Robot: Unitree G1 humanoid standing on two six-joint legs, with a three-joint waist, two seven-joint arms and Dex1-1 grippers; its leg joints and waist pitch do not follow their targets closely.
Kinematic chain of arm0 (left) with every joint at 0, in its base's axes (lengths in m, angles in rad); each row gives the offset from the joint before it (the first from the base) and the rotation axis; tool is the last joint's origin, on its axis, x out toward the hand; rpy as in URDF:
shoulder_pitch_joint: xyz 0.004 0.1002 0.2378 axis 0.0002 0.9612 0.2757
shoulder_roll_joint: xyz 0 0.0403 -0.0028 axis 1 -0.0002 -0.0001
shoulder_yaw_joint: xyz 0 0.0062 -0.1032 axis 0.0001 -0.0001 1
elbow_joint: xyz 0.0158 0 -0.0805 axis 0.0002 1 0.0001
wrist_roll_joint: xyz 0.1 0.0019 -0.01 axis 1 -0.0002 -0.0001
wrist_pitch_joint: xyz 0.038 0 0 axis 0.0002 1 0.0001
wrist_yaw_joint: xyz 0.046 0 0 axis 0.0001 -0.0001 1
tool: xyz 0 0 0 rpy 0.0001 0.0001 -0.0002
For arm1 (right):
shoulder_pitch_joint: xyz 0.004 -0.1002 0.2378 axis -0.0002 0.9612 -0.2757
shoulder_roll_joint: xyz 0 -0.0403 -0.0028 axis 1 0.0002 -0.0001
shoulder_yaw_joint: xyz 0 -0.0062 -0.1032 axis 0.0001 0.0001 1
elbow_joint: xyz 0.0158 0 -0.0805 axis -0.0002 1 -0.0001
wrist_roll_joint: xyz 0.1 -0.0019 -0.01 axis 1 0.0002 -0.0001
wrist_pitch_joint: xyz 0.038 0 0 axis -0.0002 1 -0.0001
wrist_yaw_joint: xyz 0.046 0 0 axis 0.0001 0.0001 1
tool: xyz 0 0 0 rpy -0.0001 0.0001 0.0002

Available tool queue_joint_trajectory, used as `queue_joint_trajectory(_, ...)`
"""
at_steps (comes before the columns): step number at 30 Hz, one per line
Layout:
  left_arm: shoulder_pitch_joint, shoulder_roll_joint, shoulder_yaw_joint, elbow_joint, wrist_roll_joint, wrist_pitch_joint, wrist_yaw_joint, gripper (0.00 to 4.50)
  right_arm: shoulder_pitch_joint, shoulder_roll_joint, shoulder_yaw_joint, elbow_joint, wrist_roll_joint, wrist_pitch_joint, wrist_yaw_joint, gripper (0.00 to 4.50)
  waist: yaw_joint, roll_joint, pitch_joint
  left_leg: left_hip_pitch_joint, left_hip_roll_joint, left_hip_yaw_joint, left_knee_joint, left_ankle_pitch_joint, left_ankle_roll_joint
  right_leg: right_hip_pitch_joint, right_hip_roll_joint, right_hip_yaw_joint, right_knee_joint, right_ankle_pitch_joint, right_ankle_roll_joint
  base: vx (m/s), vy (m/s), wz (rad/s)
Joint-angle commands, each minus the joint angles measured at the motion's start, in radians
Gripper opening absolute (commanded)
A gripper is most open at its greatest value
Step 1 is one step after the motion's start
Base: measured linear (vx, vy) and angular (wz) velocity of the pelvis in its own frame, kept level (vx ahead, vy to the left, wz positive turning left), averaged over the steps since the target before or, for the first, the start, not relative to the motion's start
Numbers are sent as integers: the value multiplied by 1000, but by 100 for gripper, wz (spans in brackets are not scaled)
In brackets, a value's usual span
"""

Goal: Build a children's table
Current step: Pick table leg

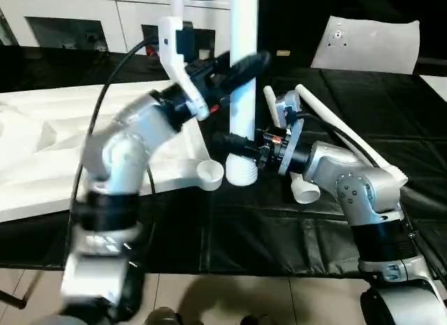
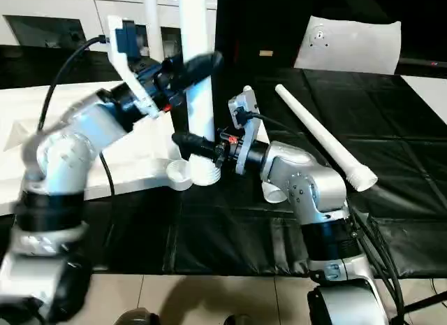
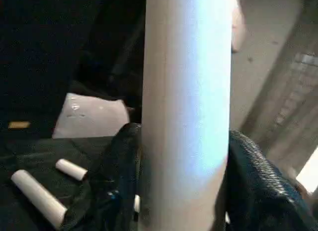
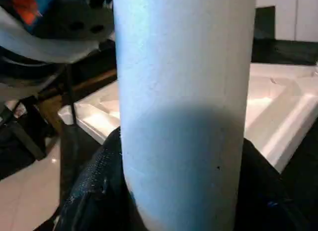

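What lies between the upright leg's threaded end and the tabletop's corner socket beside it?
Nothing visible. Both grippers, left and right, clamp the upright leg, whose threaded end is held above the black mat right beside the open corner socket of the tabletop. The spare leg lies behind the right arm.

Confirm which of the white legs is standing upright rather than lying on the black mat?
The leg held between both grippers, left gripper high, right gripper near its threaded end, beside the tabletop's corner socket. The other leg lies flat on the mat.
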Motion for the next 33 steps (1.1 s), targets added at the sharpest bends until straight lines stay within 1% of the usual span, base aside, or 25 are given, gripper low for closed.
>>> queue_joint_trajectory(1, 19, -16, -8, -9, 41, -14, 56, 205, -22, 0, 7, -14, -4, -31, -2, 193, 4, -6, -91, -1, 27, -3, -55, -59, 20, 70, -77, 51, -80, -246, -116, 0, 0, 0)
queue_joint_trajectory(2, 19, -16, -8, -9, 41, -14, 56, 199, -22, 0, 7, -14, -4, -31, -2, 193, 3, -7, -91, -1, 28, -4, -56, -59, 20, 69, -77, 51, -81, -248, -114, 0, 0, 0)
queue_joint_trajectory(3, 26, -35, -13, -15, 52, -23, 89, 197, -24, 2, 7, -11, -13, -39, -8, 193, 3, -6, -92, -1, 29, -4, -56, -58, 19, 69, -76, 51, -79, -244, -114, 0, 0, 0)
queue_joint_trajectory(5, 26, -40, -16, -17, 57, -28, 104, 187, -25, 4, 5, -9, -18, -42, -12, 193, 2, -9, -91, -2, 29, -5, -56, -61, 21, 70, -76, 50, -80, -239, -114, 0, 0, 0)
queue_joint_trajectory(7, 22, -43, -16, -22, 54, -30, 117, 179, -26, 6, 4, -5, -22, -48, -17, 193, 1, -8, -91, -1, 27, -4, -55, -63, 23, 68, -75, 50, -80, -247, -112, 0, 0, 0)
queue_joint_trajectory(10, 18, -45, -11, -23, 56, -30, 129, 179, -28, 7, 4, 0, -31, -55, -18, 193, 0, -7, -91, -1, 28, -5, -55, -64, 24, 67, -75, 50, -80, -245, -113, 0, 0, 0)
queue_joint_trajectory(11, 16, -46, -9, -22, 56, -31, 128, 179, -29, 7, 4, 3, -34, -57, -19, 193, 0, -5, -91, -1, 29, -5, -56, -66, 23, 67, -75, 49, -80, -244, -115, 0, 0, 0)
queue_joint_trajectory(12, 15, -44, -8, -20, 56, -32, 126, 179, -29, 7, 4, 3, -35, -58, -20, 193, -1, -7, -91, 0, 28, -5, -56, -65, 24, 67, -74, 49, -80, -239, -116, 0, 0, 0)
queue_joint_trajectory(16, 13, -37, -2, -19, 46, -34, 116, 179, -31, 4, 10, 8, -53, -71, -34, 193, -1, -6, -91, 0, 28, -5, -55, -64, 24, 67, -75, 50, -79, -233, -119, 0, 0, 0)
queue_joint_trajectory(17, 13, -34, -2, -18, 44, -36, 111, 179, -31, 4, 11, 9, -53, -72, -35, 193, -1, -7, -91, 0, 28, -4, -55, -66, 25, 67, -75, 50, -80, -235, -119, 0, 0, 0)
queue_joint_trajectory(22, 10, -20, 0, -9, 30, -33, 90, 179, -37, 4, 10, 14, -54, -71, -39, 193, -2, -6, -91, 1, 29, -5, -56, -67, 25, 66, -75, 49, -78, -231, -125, 0, 0, 0)
queue_joint_trajectory(24, 7, -15, 3, -3, 22, -31, 78, 179, -39, 6, 7, 15, -51, -65, -39, 193, -2, -6, -91, 0, 27, -4, -55, -68, 24, 67, -75, 50, -79, -233, -123, 0, 0, 0)
queue_joint_trajectory(25, -3, 3, 12, 17, 7, -30, 45, 179, -44, 10, -7, 15, -36, -43, -38, 249, -2, -6, -91, 1, 25, -4, -56, -66, 25, 66, -74, 50, -80, -241, -119, 0, 0, 0)
queue_joint_trajectory(26, -7, 10, 13, 24, 4, -31, 34, 179, -46, 9, -10, 15, -32, -38, -37, 263, -3, -5, -92, 1, 26, -5, -57, -63, 23, 66, -73, 50, -79, -239, -117, 0, 0, 0)
queue_joint_trajectory(27, -10, 16, 13, 30, 1, -29, 24, 179, -47, 8, -10, 14, -31, -35, -34, 263, -3, -5, -91, 3, 27, -5, -57, -65, 21, 65, -73, 50, -78, -238, -117, 0, 0, 0)
queue_joint_trajectory(28, -15, 26, 13, 39, -1, -28, 8, 179, -49, 4, -11, 13, -27, -31, -28, 272, -4, -5, -91, 2, 27, -5, -57, -68, 20, 65, -73, 50, -78, -238, -116, 0, 0, 0)
queue_joint_trajectory(29, -20, 34, 13, 46, -2, -28, -4, 179, -50, 0, -11, 11, -24, -27, -22, 296, -4, -7, -91, 3, 26, -4, -57, -71, 19, 66, -74, 50, -79, -244, -112, 0, 0, 0)
queue_joint_trajectory(30, -23, 39, 14, 51, -2, -28, -12, 179, -50, -3, -11, 10, -21, -25, -18, 296, -2, -4, -92, 4, 27, -4, -57, -66, 19, 65, -74, 51, -77, -234, -114, 0, 0, 0)
queue_joint_trajectory(31, -34, 57, 9, 62, -10, -22, -46, 179, -56, -13, -13, 12, -15, -18, -7, 304, -2, -6, -92, 5, 28, -5, -57, -61, 21, 65, -74, 51, -75, -219, -119, 0, 0, 0)
queue_joint_trajectory(32, -49, 80, 0, 78, -16, -16, -91, 179, -66, -28, -15, 17, -5, -7, 14, 304, -2, -5, -93, 6, 27, -4, -56, -53, 23, 65, -74, 52, -73, -202, -125, 0, 0, 0)
queue_joint_trajectory(33, -51, 84, -1, 81, -17, -15, -99, 179, -67, -30, -15, 18, -4, -5, 17, 319, -1, -4, -94, 6, 27, -4, -56, -52, 26, 65, -74, 52, -72, -194, -129, 0, 0, 0)
